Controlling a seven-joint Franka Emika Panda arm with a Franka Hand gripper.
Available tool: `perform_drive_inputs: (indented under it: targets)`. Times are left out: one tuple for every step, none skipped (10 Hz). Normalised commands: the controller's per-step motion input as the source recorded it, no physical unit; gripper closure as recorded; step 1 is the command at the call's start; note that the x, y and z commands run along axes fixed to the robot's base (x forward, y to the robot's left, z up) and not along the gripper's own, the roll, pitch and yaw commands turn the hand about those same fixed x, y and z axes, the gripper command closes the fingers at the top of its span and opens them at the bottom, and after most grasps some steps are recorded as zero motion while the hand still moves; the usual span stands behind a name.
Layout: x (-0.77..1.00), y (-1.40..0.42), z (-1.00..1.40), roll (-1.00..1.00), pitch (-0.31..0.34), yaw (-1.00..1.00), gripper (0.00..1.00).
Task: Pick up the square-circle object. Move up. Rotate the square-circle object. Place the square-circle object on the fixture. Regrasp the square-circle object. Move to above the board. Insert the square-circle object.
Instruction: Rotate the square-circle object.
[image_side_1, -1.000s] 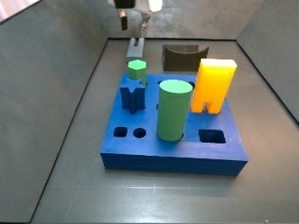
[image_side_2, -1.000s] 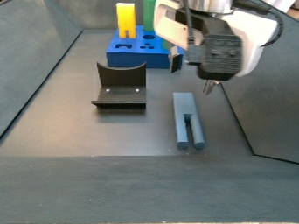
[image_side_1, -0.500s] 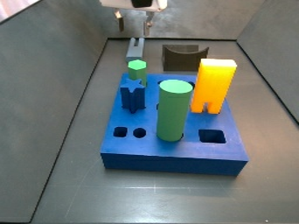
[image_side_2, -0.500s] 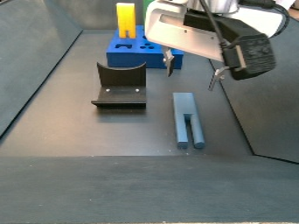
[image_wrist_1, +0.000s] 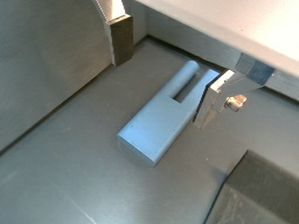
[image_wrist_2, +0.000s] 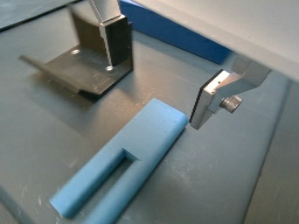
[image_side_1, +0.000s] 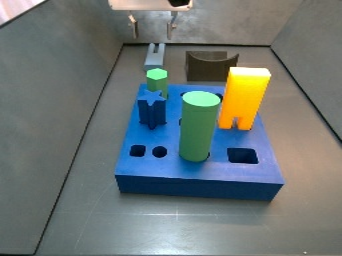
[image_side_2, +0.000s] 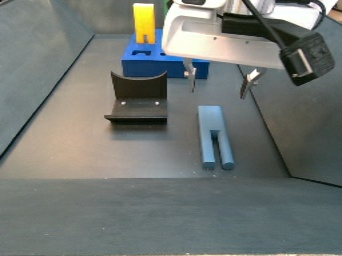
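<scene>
The square-circle object, a slender pale grey-blue peg, lies flat on the floor in both wrist views (image_wrist_1: 163, 114) (image_wrist_2: 122, 162) and both side views (image_side_2: 214, 135) (image_side_1: 155, 52). My gripper (image_side_2: 218, 80) hovers above the peg's end nearer the board, open and empty. Its fingers (image_wrist_1: 121, 39) (image_wrist_2: 211, 101) stand apart over the peg and do not touch it. The fixture (image_side_2: 136, 97) (image_side_1: 207, 65) (image_wrist_2: 76, 70) stands on the floor beside the peg. The blue board (image_side_1: 201, 155) (image_side_2: 154, 58) lies beyond the fixture. In one side view only the gripper's underside shows at the frame's edge.
On the board stand a tall green cylinder (image_side_1: 198, 125), an orange-yellow block (image_side_1: 243, 95) (image_side_2: 142, 20), a small green hexagonal peg (image_side_1: 156, 78) and a dark-blue star peg (image_side_1: 151, 107). Grey walls enclose the floor on both sides.
The gripper's wrist has turned over the peg, so the fingers now stand side by side above it. The peg, fixture and board have not moved.
</scene>
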Motion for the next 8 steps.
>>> perform_drive_inputs:
  targets:
    - [0.02, -0.01, -0.03, -0.03, 0.037, 0.54, 0.0]
    - [0.02, -0.01, -0.03, -0.03, 0.036, 0.31, 0.0]
    - [0.02, -0.01, -0.03, -0.03, 0.036, 0.2, 0.0]
    - [0.0, 0.0, -1.0, 0.0, 0.0, 0.0, 0.0]
    - [0.01, 0.0, -1.0, 0.0, -0.016, -0.04, 0.0]
    - [0.03, 0.0, -1.0, -0.01, -0.052, -0.04, 0.0]
    - [0.03, 0.0, -1.0, -0.02, -0.061, -0.03, 0.0]
    - [0.04, 0.0, -1.0, -0.05, -0.072, -0.02, 0.0]
